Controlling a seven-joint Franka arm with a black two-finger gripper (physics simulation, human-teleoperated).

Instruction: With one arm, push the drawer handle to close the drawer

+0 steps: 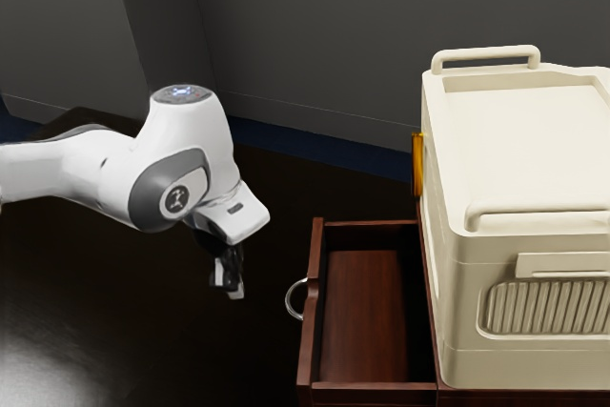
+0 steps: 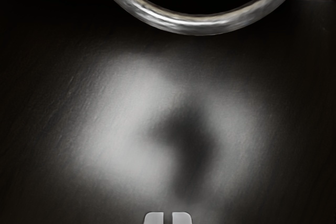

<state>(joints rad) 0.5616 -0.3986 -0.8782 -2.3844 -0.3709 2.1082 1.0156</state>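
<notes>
From my exterior view, the drawer (image 1: 310, 331) stands open, pulled out toward the arm (image 1: 76, 173), its reddish-brown inside bare. The curved metal handle (image 1: 288, 299) juts from its front. My pincer (image 1: 229, 287) hangs pointing down on the handle's side of the drawer, near the handle but apart from it. I read the pincer as narrow, with nothing in it: the wrist view gives me two pale tips close together, a thin gap between them. A cream box (image 1: 515, 150) stands beyond the drawer, and the dark tabletop (image 1: 95, 331) has a pale sheen.
</notes>
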